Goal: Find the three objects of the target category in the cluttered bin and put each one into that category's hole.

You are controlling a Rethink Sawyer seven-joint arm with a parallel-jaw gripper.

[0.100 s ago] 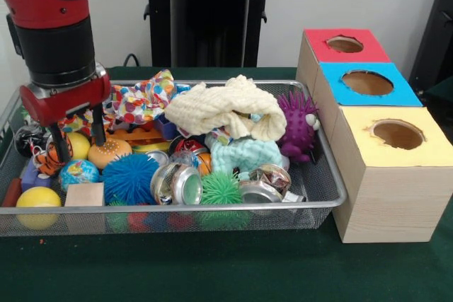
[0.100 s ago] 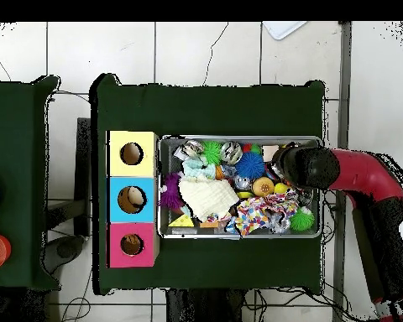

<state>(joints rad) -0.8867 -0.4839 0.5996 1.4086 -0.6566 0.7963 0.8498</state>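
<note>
Right now the gripper (image 1: 76, 139) hangs low over the left end of the wire tray (image 1: 333, 182), its two dark fingers (image 1: 59, 143) spread apart with nothing between them, their tips down among the toys. Just beside those tips sit a toy burger bun (image 1: 110, 152), a globe-patterned ball (image 1: 78, 172) and a small tiger-striped toy (image 1: 47, 160). Nearer the front rim lie a yellow ball (image 1: 38, 198), a plain wooden block (image 1: 84, 194) and a blue spiky ball (image 1: 129, 178), with a crushed can (image 1: 177, 183) and a green spiky ball (image 1: 221, 189) to their right. A cream knitted cloth (image 1: 226, 107) is heaped over the middle, and a purple spiky toy (image 1: 297, 125) stands against the right wall. Right of the tray, touching it, stands a row of three wooden boxes with round holes: the yellow box (image 1: 396, 167) nearest, the blue box (image 1: 368, 84) behind it, the red box (image 1: 345, 45) farthest. From overhead, the red arm (image 2: 364, 180) reaches across to the tray end farthest from the boxes.
</note>
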